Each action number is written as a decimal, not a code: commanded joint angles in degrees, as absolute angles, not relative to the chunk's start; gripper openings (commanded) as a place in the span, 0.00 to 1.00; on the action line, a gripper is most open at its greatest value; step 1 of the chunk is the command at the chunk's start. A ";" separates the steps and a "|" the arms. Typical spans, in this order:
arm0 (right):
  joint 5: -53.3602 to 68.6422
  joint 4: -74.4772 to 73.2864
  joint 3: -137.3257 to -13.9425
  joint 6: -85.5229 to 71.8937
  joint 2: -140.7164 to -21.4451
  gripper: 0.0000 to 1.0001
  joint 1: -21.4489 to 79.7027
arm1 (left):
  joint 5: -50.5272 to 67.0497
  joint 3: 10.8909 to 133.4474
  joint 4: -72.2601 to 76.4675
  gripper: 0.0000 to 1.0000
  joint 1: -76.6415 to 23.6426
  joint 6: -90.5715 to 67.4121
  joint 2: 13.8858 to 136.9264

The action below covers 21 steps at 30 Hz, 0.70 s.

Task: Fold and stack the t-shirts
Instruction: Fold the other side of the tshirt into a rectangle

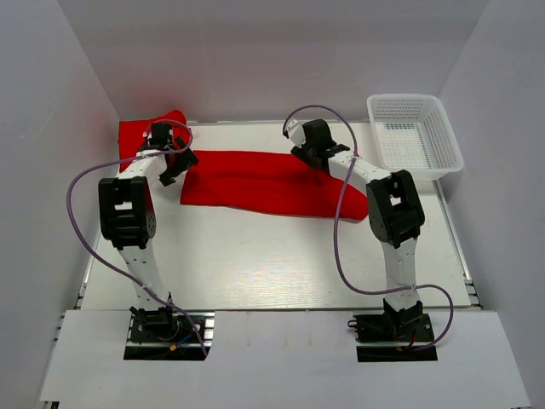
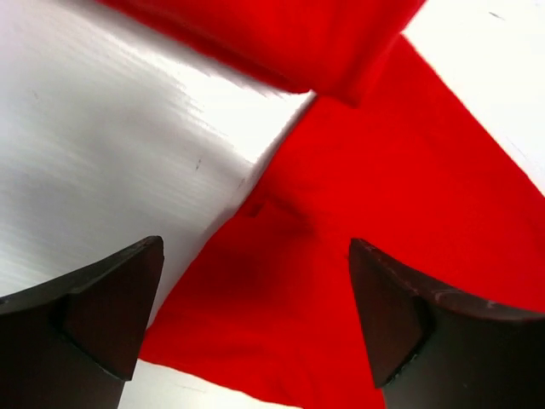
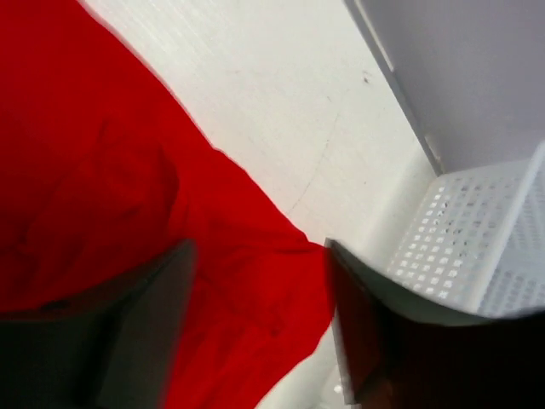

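A long folded red t-shirt (image 1: 272, 183) lies across the middle of the white table. Another red t-shirt (image 1: 145, 132) sits bunched at the back left corner. My left gripper (image 1: 174, 169) hangs over the folded shirt's left end. Its wrist view shows the left gripper (image 2: 255, 256) open wide, with red cloth (image 2: 341, 213) flat below and nothing held. A second red fold (image 2: 281, 34) overlaps it at the top. My right gripper (image 1: 305, 156) is at the shirt's back edge. In its wrist view the right gripper (image 3: 260, 251) stands open above the shirt's corner (image 3: 128, 187).
A white mesh basket (image 1: 413, 136) stands at the back right, and its wall (image 3: 477, 256) shows close beside my right fingers. Grey enclosure walls (image 1: 255, 51) surround the table on three sides. Bare white tabletop (image 1: 272, 264) lies between the shirt and the arm bases.
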<state>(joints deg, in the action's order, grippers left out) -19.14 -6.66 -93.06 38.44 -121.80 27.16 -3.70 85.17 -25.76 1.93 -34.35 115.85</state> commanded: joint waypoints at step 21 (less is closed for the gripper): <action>-10.28 -10.90 -80.24 18.11 -109.24 0.87 26.01 | 11.07 87.28 -25.84 1.00 -4.57 -21.27 113.29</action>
<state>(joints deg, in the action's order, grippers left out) -11.73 -11.14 -79.92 21.21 -109.75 26.30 7.77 88.03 -26.37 -3.33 -23.07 113.84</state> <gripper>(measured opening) 0.874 0.997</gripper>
